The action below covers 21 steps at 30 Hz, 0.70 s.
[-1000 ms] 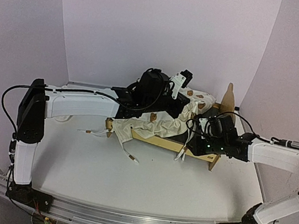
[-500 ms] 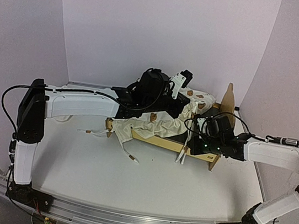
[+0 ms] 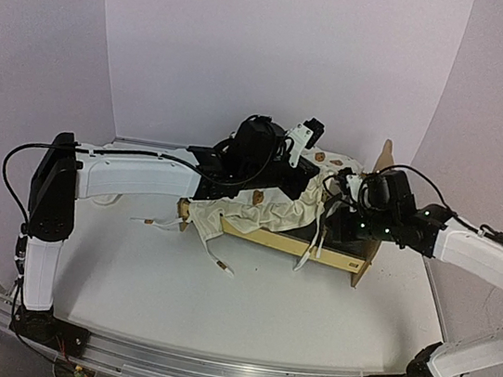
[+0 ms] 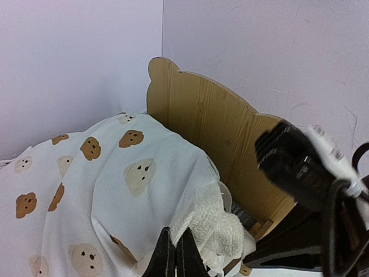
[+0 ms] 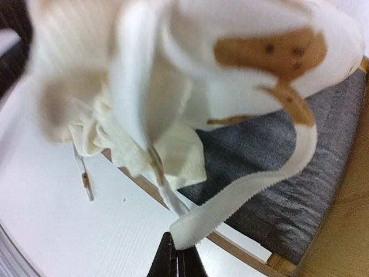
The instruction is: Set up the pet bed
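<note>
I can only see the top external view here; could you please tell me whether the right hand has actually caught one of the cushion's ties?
Observer: Yes. In the right wrist view the right hand is shut on a white tie.
Operator: Thank you. What lies beneath that tie?
Observer: The pet bed shows its grey felt base bare there.
Operator: And the left hand, please?
Observer: Its wrist view shows the left hand shut on the bear-print cushion, with the headboard right behind it.
</note>
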Available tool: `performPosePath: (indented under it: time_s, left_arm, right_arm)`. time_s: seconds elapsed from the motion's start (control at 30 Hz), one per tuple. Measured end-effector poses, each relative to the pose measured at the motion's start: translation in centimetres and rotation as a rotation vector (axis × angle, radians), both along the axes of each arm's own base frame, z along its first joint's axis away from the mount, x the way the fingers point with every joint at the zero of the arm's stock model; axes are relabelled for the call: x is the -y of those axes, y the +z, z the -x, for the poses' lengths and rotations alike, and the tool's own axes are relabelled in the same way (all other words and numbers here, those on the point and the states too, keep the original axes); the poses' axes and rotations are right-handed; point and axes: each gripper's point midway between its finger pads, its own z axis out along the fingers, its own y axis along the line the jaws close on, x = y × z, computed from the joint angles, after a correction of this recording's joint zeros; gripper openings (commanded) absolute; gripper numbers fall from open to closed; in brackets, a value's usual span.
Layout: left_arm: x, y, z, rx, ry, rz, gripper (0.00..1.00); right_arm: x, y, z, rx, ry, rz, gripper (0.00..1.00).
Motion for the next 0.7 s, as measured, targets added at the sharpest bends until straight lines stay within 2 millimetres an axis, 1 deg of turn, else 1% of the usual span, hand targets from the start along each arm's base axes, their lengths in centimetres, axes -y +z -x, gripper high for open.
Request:
performPosePath:
  time_s: [0.07,0.13,0.23,0.3,0.4,0.57,0.7]
  left_arm:
    - [0.0,0.0,0.0,0.0,-0.001,0.0,0.0]
    - [0.0,0.0,0.1,-0.001,-0.004,0.001,0.0]
    - [0.1,0.0,0.1,-0.001,-0.005,0.001,0.0]
    - [0.0,0.0,0.1,-0.001,-0.005,0.0,0.0]
    - [0.0,0.0,0.1,-0.001,-0.005,0.001,0.0]
    - [0.0,0.0,0.1,-0.001,-0.005,0.001,0.0]
    - [0.1,0.0,0.1,-0.001,-0.006,0.001,0.0]
  right_arm:
    - [0.0,1.9,-0.4,0.018,-0.007,-0.013,0.0]
    - [0.2,3.3,-0.7,0.028,-0.021,-0.021,0.0]
    - [1.0,4.5,-1.2,0.034,-0.06,-0.02,0.0]
    - [1.6,4.8,-1.5,0.028,-0.092,-0.016,0.0]
    - [2.4,4.3,-2.2,0.004,-0.143,-0.006,0.0]
    - [3.3,1.9,-2.6,-0.067,-0.204,0.027,0.0]
    - [3.8,0.8,-2.8,-0.104,-0.234,0.035,0.0]
